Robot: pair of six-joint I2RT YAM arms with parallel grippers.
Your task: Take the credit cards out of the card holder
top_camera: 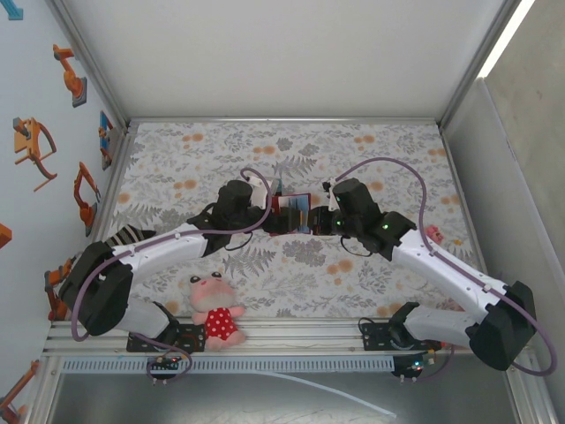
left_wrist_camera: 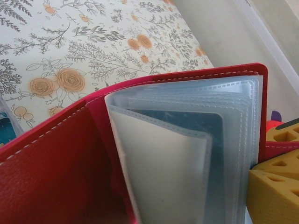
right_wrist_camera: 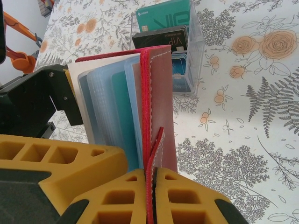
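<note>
On the card holder [right_wrist_camera: 161,93] cover, the right gripper [right_wrist_camera: 150,196] is pinched shut, standing it up like a book. Beside the card holder, the left gripper [top_camera: 269,219] has its fingers spread wide, holding nothing. If it grabs a floppy clear sleeve [left_wrist_camera: 159,177] — not a card — the card holder could tug loose. I count one card holder, one teal card [right_wrist_camera: 119,121] inside, and three credit cards [right_wrist_camera: 163,18] in the clear box [right_wrist_camera: 195,56] behind it.

The red leather-look folding card holder [right_wrist_camera: 161,93] has white stitching and frosted bluish-white sleeves, one showing teal. The right claw [right_wrist_camera: 150,175] is yellow plastic. The thin rectangular credit cards [right_wrist_camera: 163,18] are teal, black and blue with whitish lettering, and the white tabletop [right_wrist_camera: 243,140] is printed with grey foliage and orange roses.
</note>
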